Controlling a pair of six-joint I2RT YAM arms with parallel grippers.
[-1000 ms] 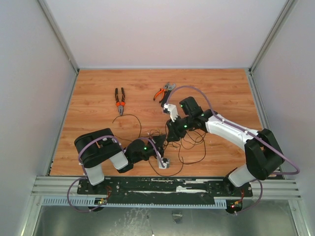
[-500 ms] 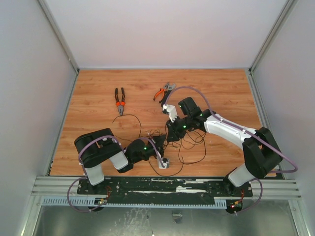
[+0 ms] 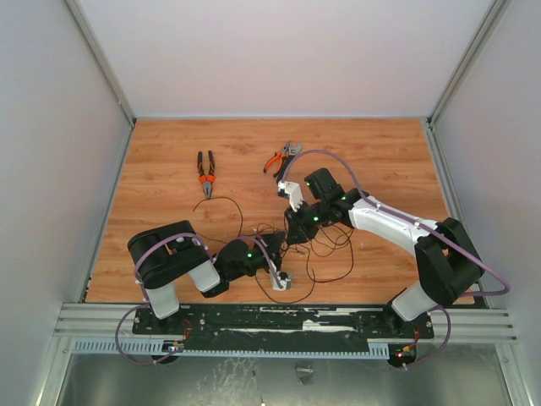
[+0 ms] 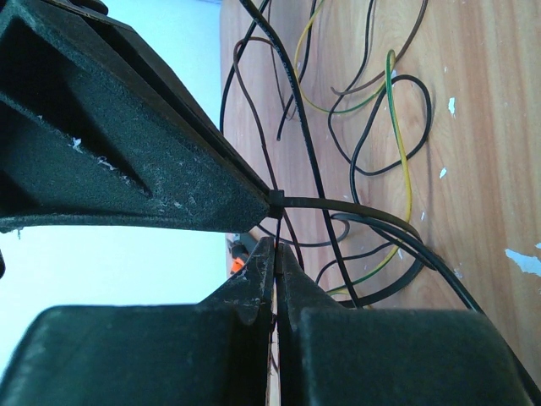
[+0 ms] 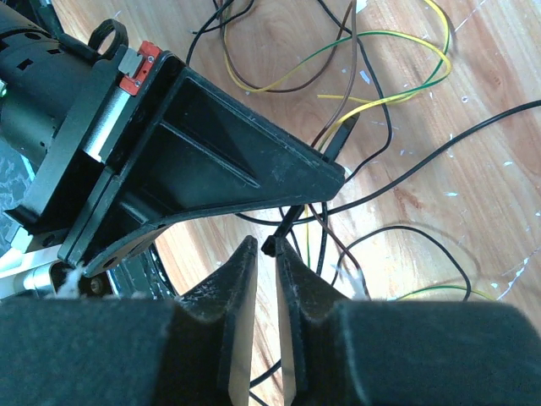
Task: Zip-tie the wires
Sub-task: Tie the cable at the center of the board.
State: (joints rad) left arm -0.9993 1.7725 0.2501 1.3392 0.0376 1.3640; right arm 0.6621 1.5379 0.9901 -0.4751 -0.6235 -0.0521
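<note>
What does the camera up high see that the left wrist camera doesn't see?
Only the top view shows the whole left arm and right arm, the full spread of the wires, and the pliers and an orange-handled tool farther back. Only the left wrist view shows the zip tie looped round some wires, its tail pinched in the left gripper, and that some wires are yellow-green; an orange speck there is too small to name. Both show wires on the wooden table.
</note>
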